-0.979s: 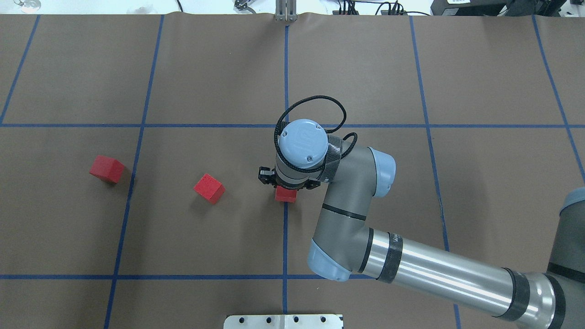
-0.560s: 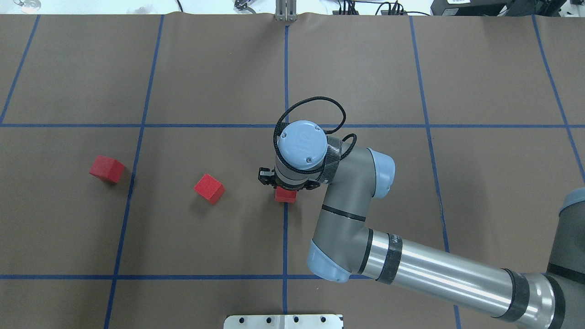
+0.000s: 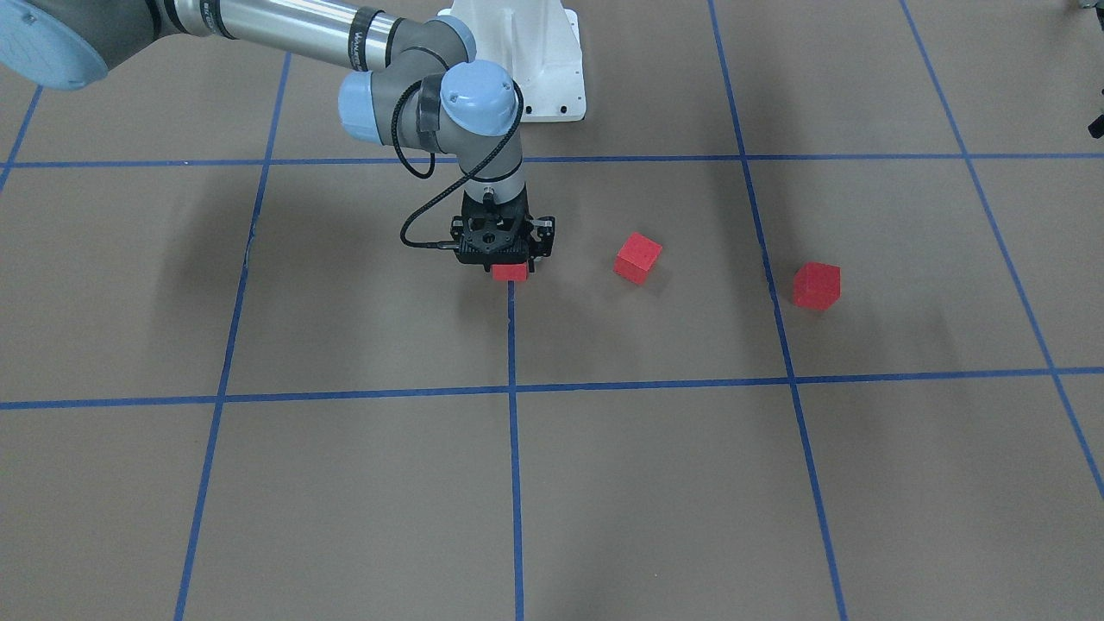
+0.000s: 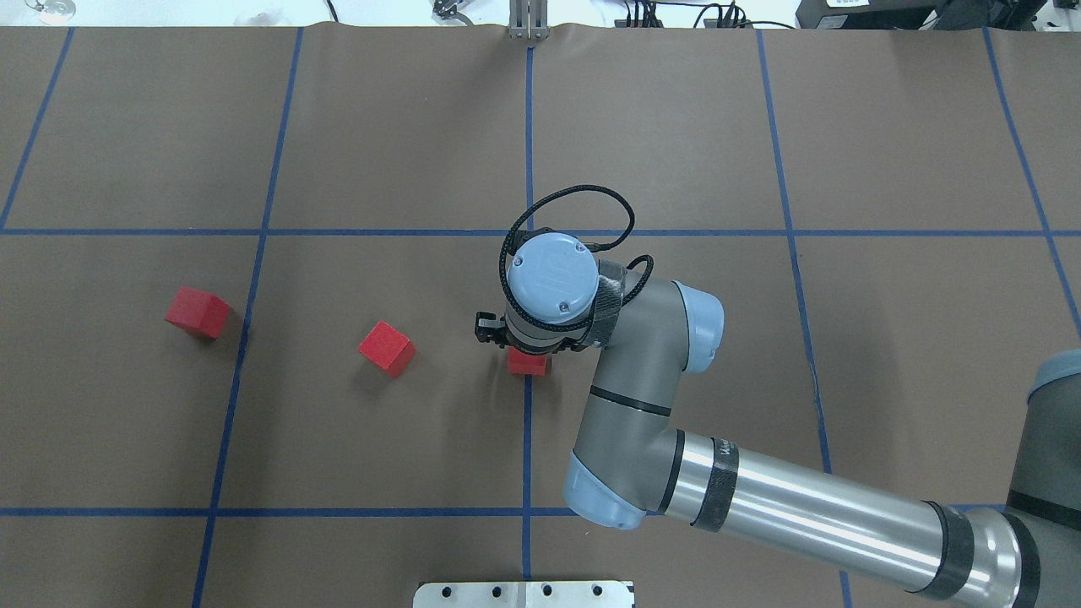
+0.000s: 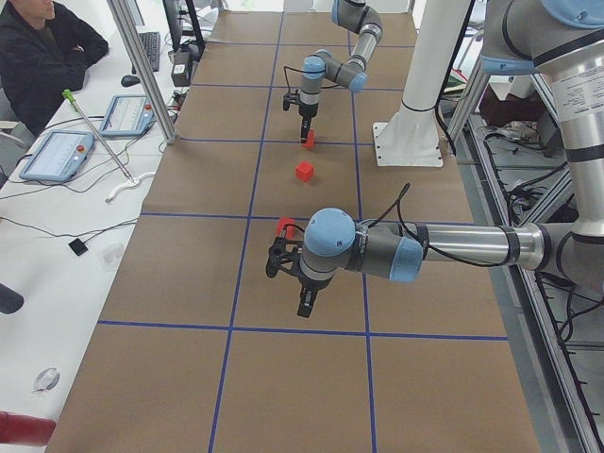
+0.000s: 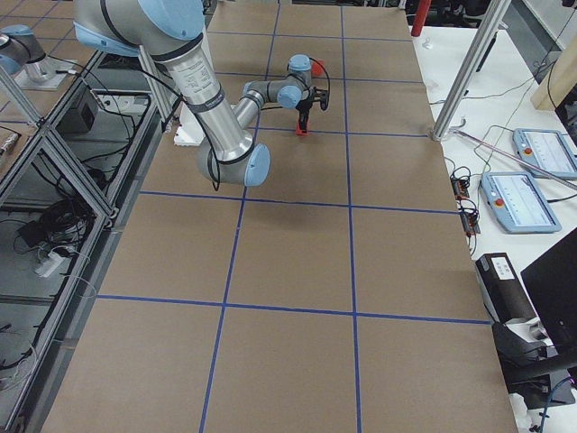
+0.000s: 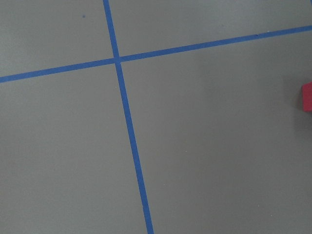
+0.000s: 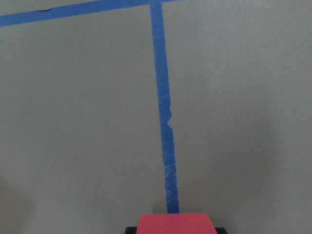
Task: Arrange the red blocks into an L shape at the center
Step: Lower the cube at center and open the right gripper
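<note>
My right gripper (image 4: 528, 353) stands upright over the center patch (image 4: 473, 422), on the middle blue tape line. It is opening around a red block (image 4: 529, 363), which sits at or just above the floor. The right wrist view shows this block (image 8: 175, 223) between dark finger pads. It also shows in the front view (image 3: 510, 272). A second red block (image 4: 387, 348) lies to its left, tilted to the grid. A third red block (image 4: 197, 312) lies further left, beside a tape line. My left gripper (image 5: 304, 300) hovers beyond that block; I cannot tell whether it is open.
The white robot base (image 3: 535, 60) stands behind the center square. A seated operator (image 5: 42, 57), tablets and metal posts (image 5: 142, 66) are along the table's far side. The left wrist view shows a tape crossing and a red block's edge (image 7: 307, 97).
My right wrist has shifted slightly left and toward the robot. The red block under it stays in the same spot. The other two blocks have not moved.
</note>
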`<act>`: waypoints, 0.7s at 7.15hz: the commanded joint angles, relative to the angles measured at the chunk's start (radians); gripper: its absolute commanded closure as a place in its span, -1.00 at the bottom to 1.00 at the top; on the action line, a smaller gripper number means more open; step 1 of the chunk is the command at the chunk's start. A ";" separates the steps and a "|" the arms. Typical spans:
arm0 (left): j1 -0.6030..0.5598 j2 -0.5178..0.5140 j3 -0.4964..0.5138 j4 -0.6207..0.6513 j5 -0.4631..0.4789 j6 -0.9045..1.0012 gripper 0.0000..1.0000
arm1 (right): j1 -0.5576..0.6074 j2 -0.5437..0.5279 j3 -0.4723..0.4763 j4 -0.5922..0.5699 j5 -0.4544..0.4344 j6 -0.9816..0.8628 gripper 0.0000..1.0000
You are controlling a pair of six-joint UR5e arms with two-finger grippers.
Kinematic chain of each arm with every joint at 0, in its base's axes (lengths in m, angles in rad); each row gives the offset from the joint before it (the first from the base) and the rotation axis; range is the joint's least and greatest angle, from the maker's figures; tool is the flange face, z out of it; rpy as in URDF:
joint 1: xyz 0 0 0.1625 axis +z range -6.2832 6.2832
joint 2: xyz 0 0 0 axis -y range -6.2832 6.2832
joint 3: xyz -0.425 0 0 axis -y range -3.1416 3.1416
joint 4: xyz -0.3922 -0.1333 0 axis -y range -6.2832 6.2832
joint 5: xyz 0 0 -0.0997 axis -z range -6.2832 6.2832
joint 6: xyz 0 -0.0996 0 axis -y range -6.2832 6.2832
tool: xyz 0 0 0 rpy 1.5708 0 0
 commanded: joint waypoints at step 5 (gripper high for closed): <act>0.323 -0.250 -0.112 -0.072 -0.033 -0.542 -1.00 | 0.202 -0.319 0.398 0.006 0.209 -0.085 -0.99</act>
